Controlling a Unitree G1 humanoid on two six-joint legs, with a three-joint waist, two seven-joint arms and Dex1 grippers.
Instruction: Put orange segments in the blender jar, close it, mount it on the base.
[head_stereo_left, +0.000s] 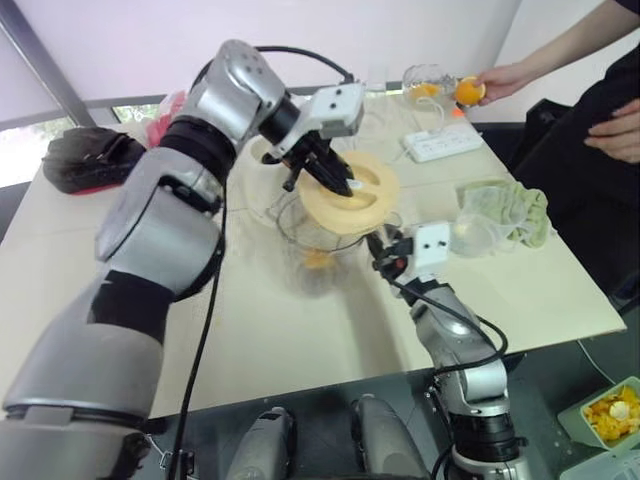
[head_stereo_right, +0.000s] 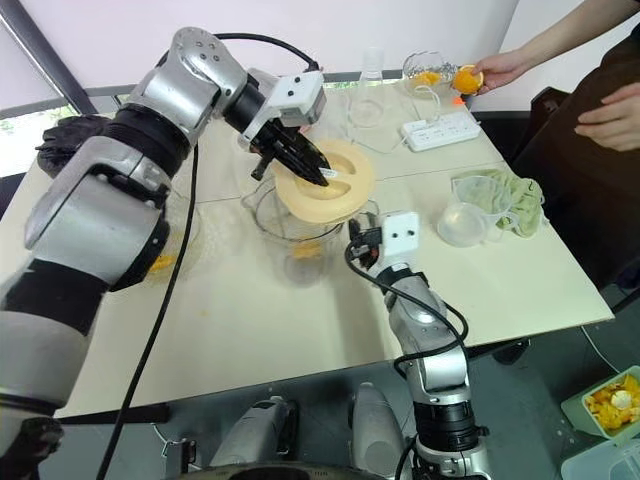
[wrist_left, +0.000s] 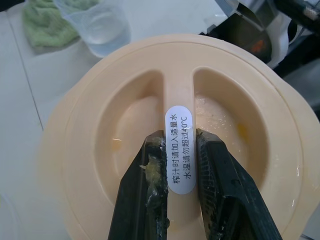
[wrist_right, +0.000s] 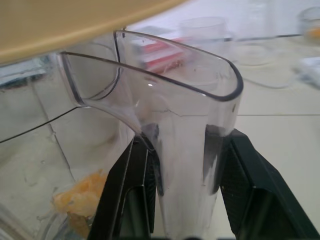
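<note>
Holds cream lid (head_stereo_left: 375, 205) by its centre bar in left gripper (wrist_left: 178, 140), black fingers (wrist_left: 145, 190) pressed against both sides of the bar. Has lid tilted over the mouth of clear blender jar (head_stereo_right: 275, 225) at frame centre, not seated flat; cannot tell if it touches the rim. Pinches jar handle (wrist_right: 175, 100) with right gripper (wrist_right: 182, 150), fingers closed on either side, just below centre of frame. Shows orange segments (wrist_right: 80, 200) lying at jar bottom, jar standing upright on pale table (head_stereo_right: 250, 330). Upper right: person's hand (head_stereo_right: 500, 68) holding orange piece (head_stereo_right: 468, 78), near power strip (head_stereo_right: 440, 130). Right of jar: measuring cup (head_stereo_right: 462, 222) beside green cloth (head_stereo_right: 510, 200).
</note>
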